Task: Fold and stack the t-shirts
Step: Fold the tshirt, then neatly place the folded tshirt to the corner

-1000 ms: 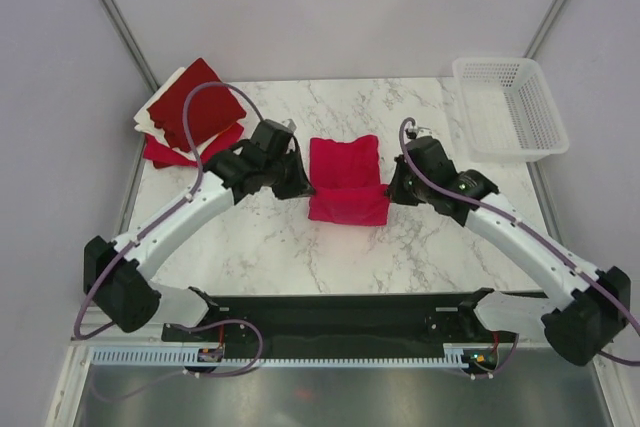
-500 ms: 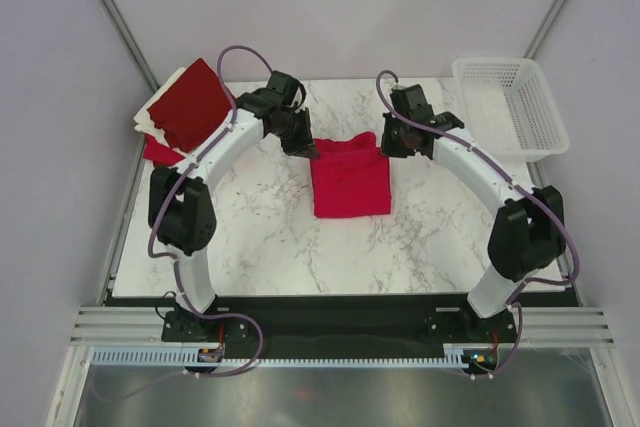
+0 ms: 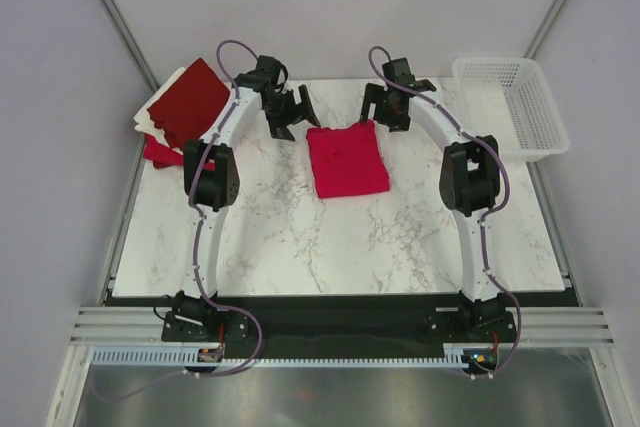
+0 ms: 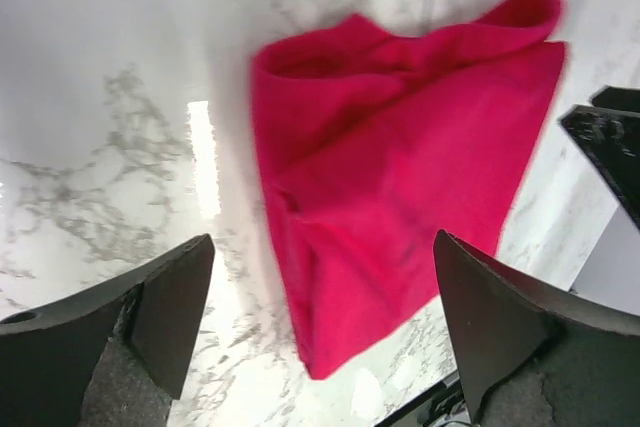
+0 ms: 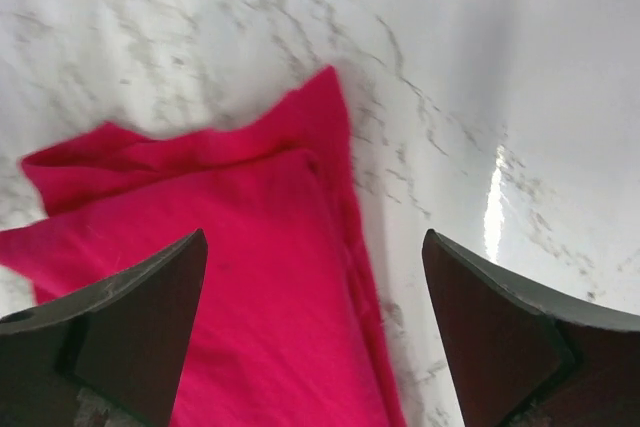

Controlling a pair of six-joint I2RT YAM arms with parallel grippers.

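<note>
The shirt (image 3: pixel 346 159) lies folded mid-table, toward 12 o'clock; the stack (image 3: pixel 190 107) sits at 10. The left gripper (image 3: pixel 293 115) and right gripper (image 3: pixel 385 109) hang open, empty, by its far corners. That edge is rumpled; a shallow pinch on one layer could unfold it in the carry.

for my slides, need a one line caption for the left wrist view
Folded crimson t-shirt on the marble table, framed by the open left gripper

crimson t-shirt (image 3: pixel 347 159): folded flat | left tool (image 3: pixel 292 119), right tool (image 3: pixel 383 113): released, still close by
</note>
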